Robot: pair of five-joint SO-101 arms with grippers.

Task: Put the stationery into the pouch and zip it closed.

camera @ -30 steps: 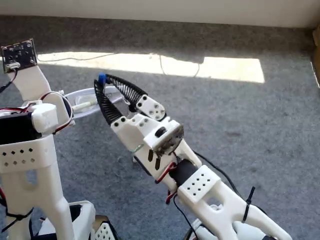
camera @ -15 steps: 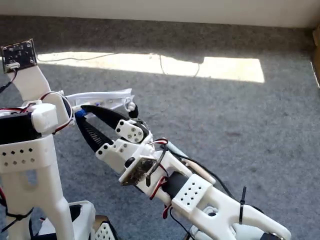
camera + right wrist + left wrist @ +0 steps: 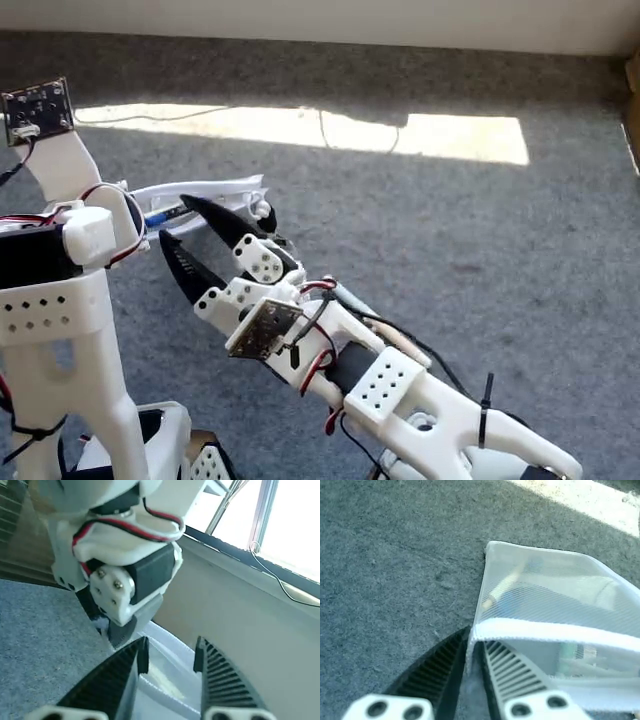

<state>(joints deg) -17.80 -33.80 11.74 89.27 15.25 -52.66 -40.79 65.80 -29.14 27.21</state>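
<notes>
Your left end effector is clenched on the pouch, its two ribbed jaws pinched together on the corner where the thick white zip band meets the mesh side. The pouch hangs out from that grip, lifted above the grey carpet. Through the mesh you can see stationery already inside, including a pale pen-like stick lying at a slant; the other shapes are too blurred to name.

Your right end effector is released, its black jaws partly open and holding nothing. In the high view it points toward the left arm, with its tips right at the lower edge of the pouch and the pouch's white band just above the upper jaw. You cannot tell from there whether a tip touches the fabric. From the right wrist, the pouch lies in and beyond the gap between the open jaws, with the left arm's wrist just behind it.
</notes>
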